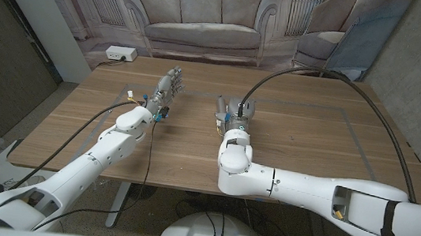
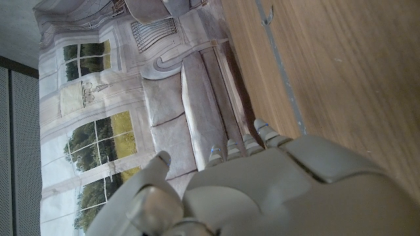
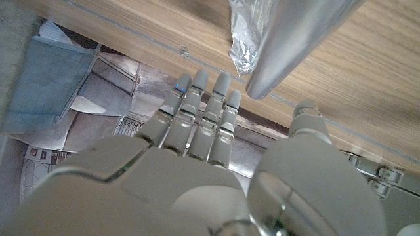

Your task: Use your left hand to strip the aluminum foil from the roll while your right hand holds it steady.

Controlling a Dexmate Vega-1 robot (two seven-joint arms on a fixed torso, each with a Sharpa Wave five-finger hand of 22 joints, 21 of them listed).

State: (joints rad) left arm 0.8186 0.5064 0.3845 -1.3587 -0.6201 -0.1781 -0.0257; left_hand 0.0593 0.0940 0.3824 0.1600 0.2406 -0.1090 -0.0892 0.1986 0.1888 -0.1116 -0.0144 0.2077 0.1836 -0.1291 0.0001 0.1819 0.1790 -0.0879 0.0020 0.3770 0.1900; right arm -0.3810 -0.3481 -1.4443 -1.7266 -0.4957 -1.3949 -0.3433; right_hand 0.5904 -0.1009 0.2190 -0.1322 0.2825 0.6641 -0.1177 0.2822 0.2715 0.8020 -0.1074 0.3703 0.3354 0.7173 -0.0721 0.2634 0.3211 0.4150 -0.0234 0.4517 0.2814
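On the wooden table, both the left hand and right hand hold nothing, foil roll beside the right.

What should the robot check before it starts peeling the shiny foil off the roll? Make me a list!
1. Foil roll lying on the table: ok.
2. Right hand beside the roll: ok, the right wrist view shows them next to each other.
3. Right hand holding the roll steady: not ok; its fingers are only partly open and the roll lies apart from them.
4. Left hand empty and ready: ok, fingers apart, nothing held.
5. Left hand near the foil: not ok, a stretch of table lies between.
6. Loose foil edge to grab: ok, crinkled foil sticks out.
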